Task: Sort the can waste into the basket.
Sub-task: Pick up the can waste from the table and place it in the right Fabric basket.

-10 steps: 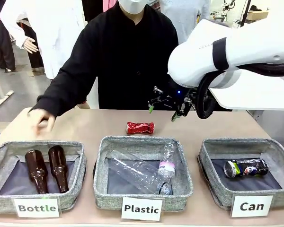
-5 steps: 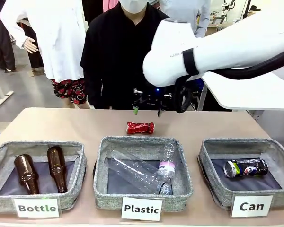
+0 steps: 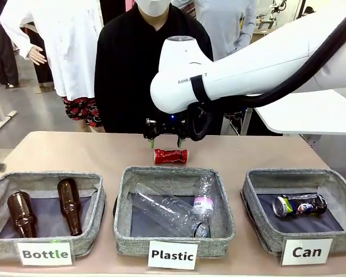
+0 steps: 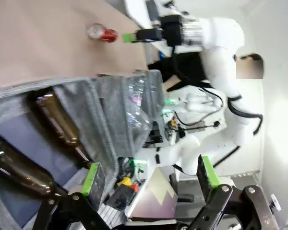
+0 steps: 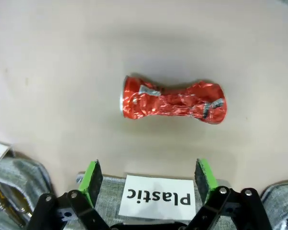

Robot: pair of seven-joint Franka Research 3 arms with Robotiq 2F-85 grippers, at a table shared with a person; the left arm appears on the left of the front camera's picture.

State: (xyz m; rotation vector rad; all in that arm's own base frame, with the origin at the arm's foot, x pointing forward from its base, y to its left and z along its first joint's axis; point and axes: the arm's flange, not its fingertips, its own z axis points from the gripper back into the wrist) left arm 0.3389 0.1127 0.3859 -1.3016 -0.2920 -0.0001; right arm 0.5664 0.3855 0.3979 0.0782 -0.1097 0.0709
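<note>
Spanning the whole front view, the tan table carries 3 grey woven baskets in a row along its near edge. Above it the white right arm reaches in from the right and across the middle, in front of a person in black standing at the far side.

Of the baskets, the one tagged Bottle sits on the left, the one tagged Plastic in the middle, and the basket tagged Can on the right. Clear plastic bottles lie in the middle basket, and 2 brown glass bottles lie side by side in the left one.

As for the can waste, the dark can with green marks and a silver end lies on its side on the Can basket's dark floor. The crinkled red can lies on its side on the bare table just beyond the far rim of the Plastic basket, outside every basket.

The right gripper hangs over the red can with its fingers spread wide and empty; in the right wrist view the can lies beyond the 2 green pads, untouched. The left gripper is likewise spread and empty, above the Bottle basket.
</note>
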